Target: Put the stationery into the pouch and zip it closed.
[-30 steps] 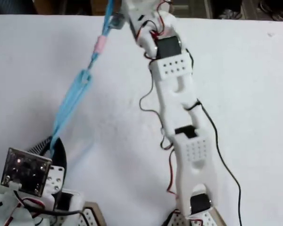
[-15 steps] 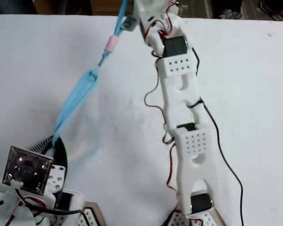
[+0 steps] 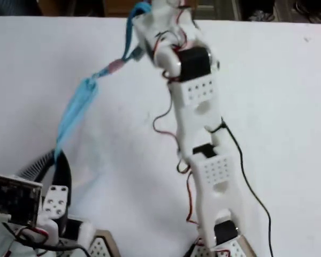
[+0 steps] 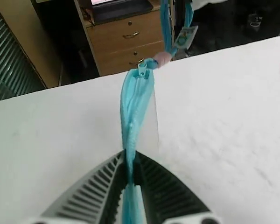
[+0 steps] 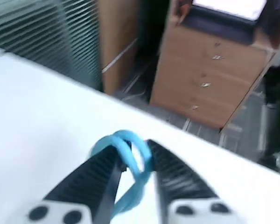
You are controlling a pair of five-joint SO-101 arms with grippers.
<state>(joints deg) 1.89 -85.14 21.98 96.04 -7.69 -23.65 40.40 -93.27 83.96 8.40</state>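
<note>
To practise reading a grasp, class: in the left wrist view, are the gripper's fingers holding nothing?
No, the left gripper has its fingers shut on one end of the blue zip pouch.

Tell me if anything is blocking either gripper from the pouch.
Nothing visible does. The left gripper is clamped on one end of the pouch, and the right gripper grips the blue loop at the other end.

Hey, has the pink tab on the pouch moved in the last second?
Yes. In the high view the pink tab has come away from the table's far edge, toward the near side.
</note>
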